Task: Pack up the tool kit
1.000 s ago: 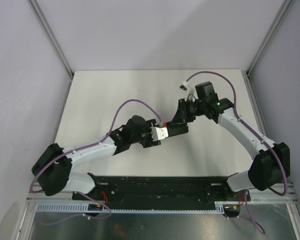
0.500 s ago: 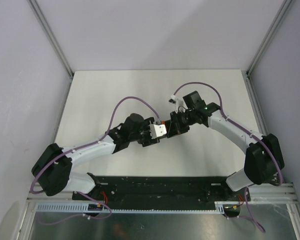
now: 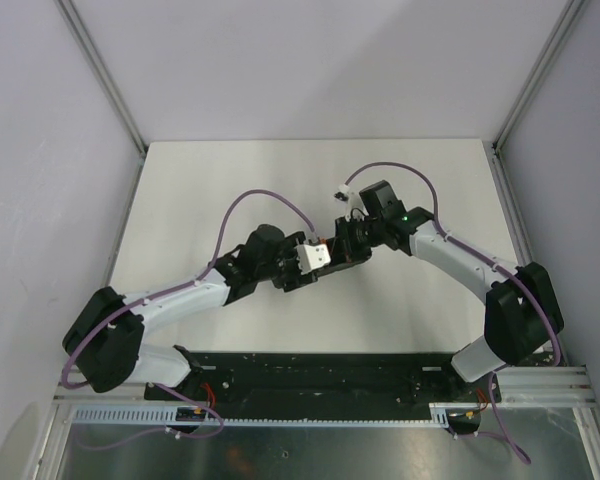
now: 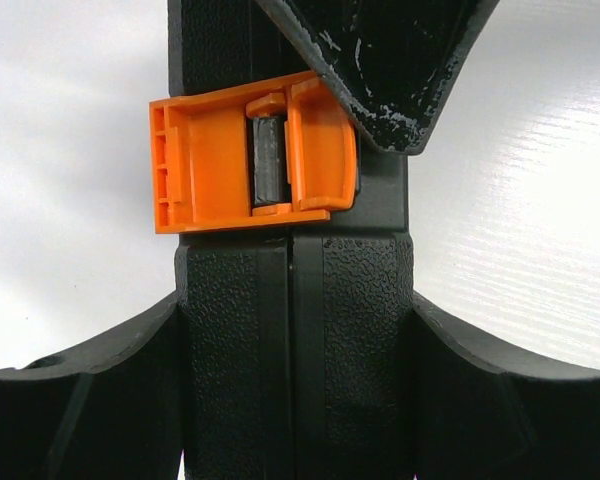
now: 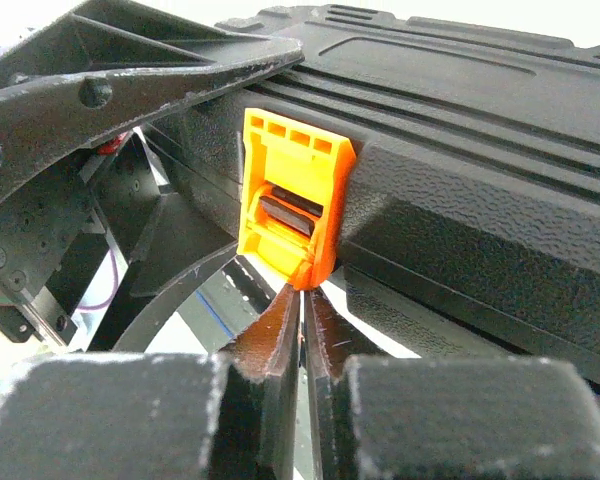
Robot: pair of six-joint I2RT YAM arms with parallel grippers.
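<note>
Left arm [image 3: 180, 300] and right arm [image 3: 458, 262] have white links, black joints, purple cables [image 3: 392, 165] and scuffed black fingers [image 5: 270, 350]; the right's light [image 3: 404, 213] glows green.

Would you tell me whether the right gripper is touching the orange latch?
Touching: in the right wrist view the right gripper presses its closed tips against the orange latch, no gap.

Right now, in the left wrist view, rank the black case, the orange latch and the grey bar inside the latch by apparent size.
1. black case, largest
2. orange latch
3. grey bar, smallest
All sit about equally close, so the order holds.
</note>
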